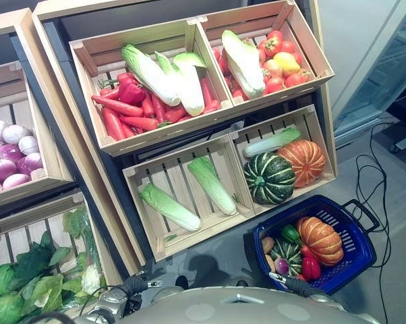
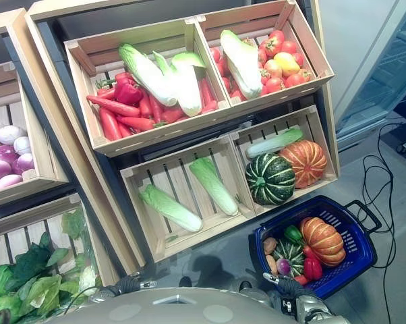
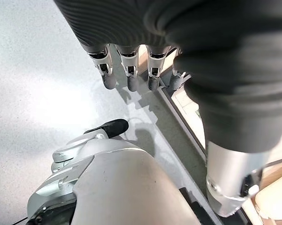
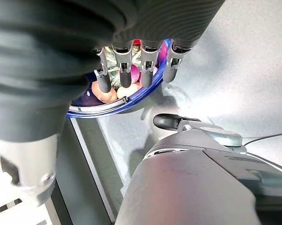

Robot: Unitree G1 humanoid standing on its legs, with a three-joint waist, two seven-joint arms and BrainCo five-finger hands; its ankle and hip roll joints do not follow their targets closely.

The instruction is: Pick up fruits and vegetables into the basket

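Resting on grey floor, basket

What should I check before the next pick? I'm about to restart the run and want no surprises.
1. Left hand empty, fingers straight: ok.
2. Right hand empty, hanging over the basket: ok.
3. Basket upright on the floor: ok.
4. Room left in the basket beside the orange pumpkin: ok.
5. Produce left in the crates, such as the green squash: ok.
6. Basket handle free: ok.
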